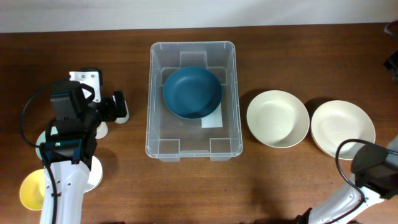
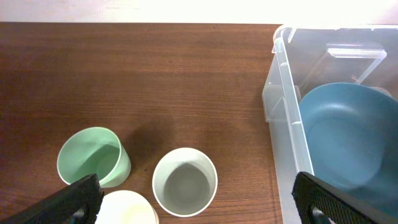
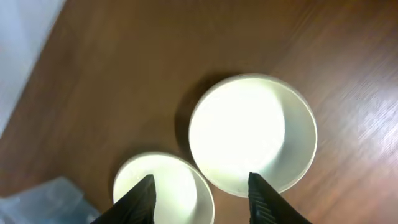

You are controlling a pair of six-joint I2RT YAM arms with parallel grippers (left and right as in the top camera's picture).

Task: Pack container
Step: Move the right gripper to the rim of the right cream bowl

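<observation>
Dark wooden tabletop (image 1: 124,186) holds the container (image 1: 153,93) at its centre, long axis near-to-far, a blue bowl (image 1: 192,92) inside, right of my left pincer (image 2: 196,196), which gapes empty above the cups (image 2: 185,181), while my right pincer (image 3: 202,193) hangs partly open over two white bowls (image 3: 252,134) farther right.

Clear, glossy plastic container (image 1: 151,124); smooth matt blue bowl (image 1: 192,92); dark wood-grain table (image 1: 124,186), faint sheen.

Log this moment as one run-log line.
container: blue bowl inside | cream bowls: both outside, right | cups: outside, left | left pincer: open, empty | right pincer: partly open, empty
</observation>
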